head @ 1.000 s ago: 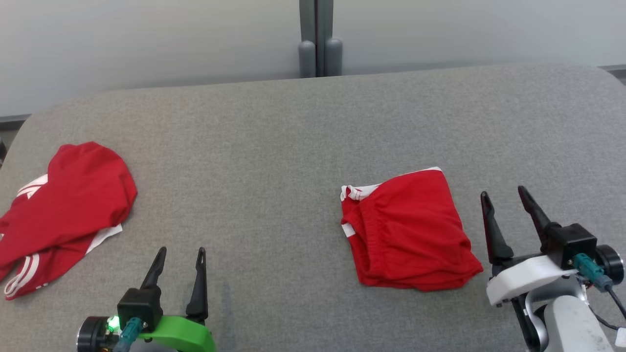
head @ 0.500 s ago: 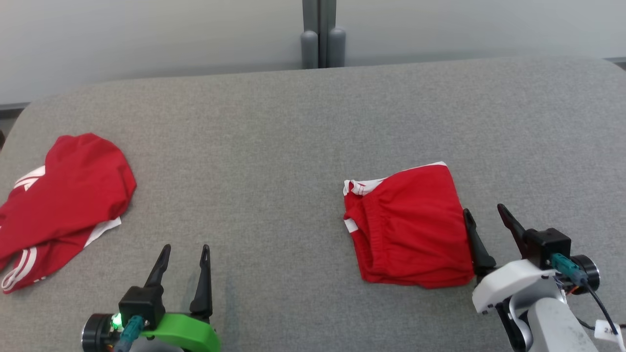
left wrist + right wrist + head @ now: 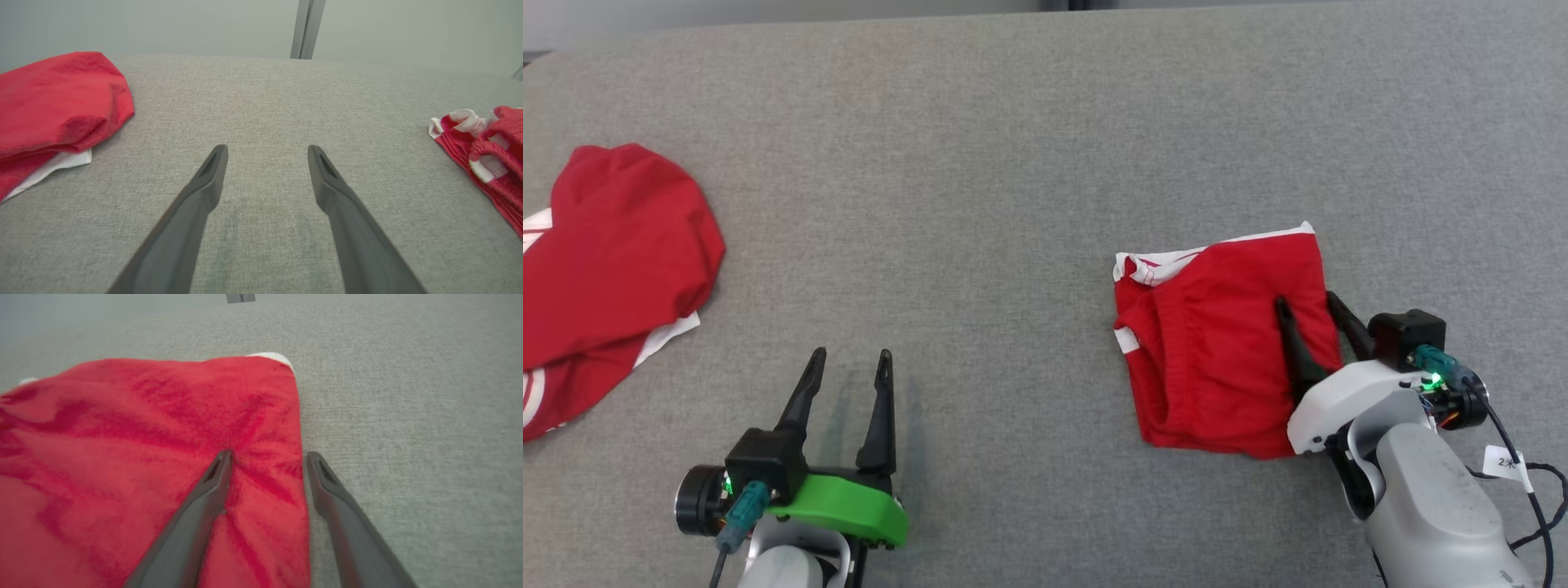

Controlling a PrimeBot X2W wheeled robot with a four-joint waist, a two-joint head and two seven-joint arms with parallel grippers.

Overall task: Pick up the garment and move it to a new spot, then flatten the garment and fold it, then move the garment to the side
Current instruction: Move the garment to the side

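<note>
A folded red garment (image 3: 1217, 343) with white trim lies on the grey padded table (image 3: 980, 204), right of centre. My right gripper (image 3: 1307, 300) is open and low over the garment's right edge. In the right wrist view, the right gripper (image 3: 269, 454) has one finger pressing into the red garment (image 3: 143, 428) and the other on the bare table just beside the edge. My left gripper (image 3: 851, 354) stands open over bare table at the lower left, holding nothing. In the left wrist view the left gripper (image 3: 267, 148) is wide apart, and the garment (image 3: 490, 155) shows at the far right.
A second red garment with white stripes (image 3: 613, 253) lies crumpled at the table's left edge, also seen as the red garment (image 3: 57, 98) in the left wrist view. Bare grey table stretches between the two garments and behind them.
The head camera has tilted down, so the back wall has almost left the picture. My right gripper has moved left and forward from beside the garment onto its right edge. The left gripper has shifted slightly.
</note>
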